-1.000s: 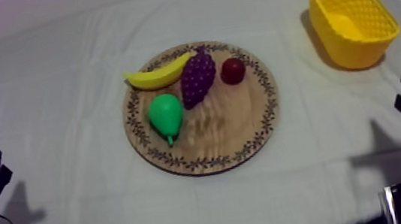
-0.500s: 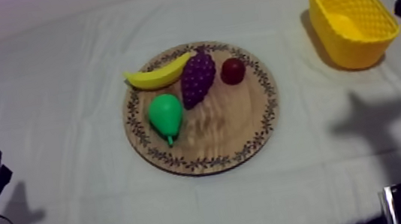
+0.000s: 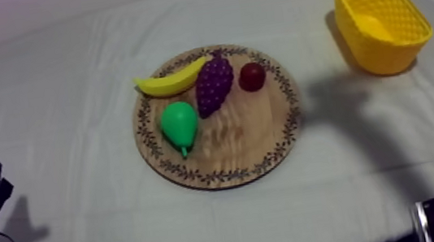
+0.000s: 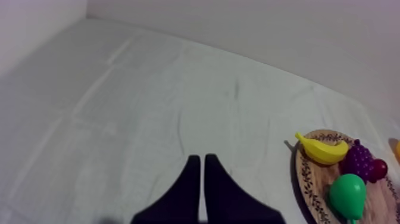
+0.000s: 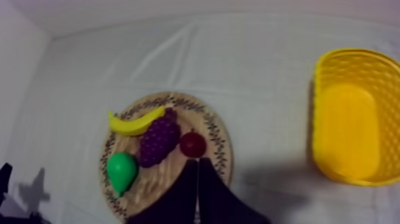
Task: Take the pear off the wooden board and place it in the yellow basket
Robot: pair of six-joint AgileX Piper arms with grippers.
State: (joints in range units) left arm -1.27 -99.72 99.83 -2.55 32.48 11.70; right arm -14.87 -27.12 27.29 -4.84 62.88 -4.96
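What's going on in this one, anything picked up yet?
Nothing is held. The pear lies on the wooden board beside the grapes, banana and small red fruit. The right hand, shut on nothing, hangs above the table, pointed toward the small red fruit. The left hand, also shut, sits aside over the cloth. The yellow basket holds no fruit.

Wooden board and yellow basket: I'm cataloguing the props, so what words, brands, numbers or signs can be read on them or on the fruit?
None: no text, number or sign can be read.
wooden board: the rim carries a dark ornamental pattern, not letters.
yellow basket: plain weave, no label.
pear, banana, grapes, small red fruit: no stickers or marks.
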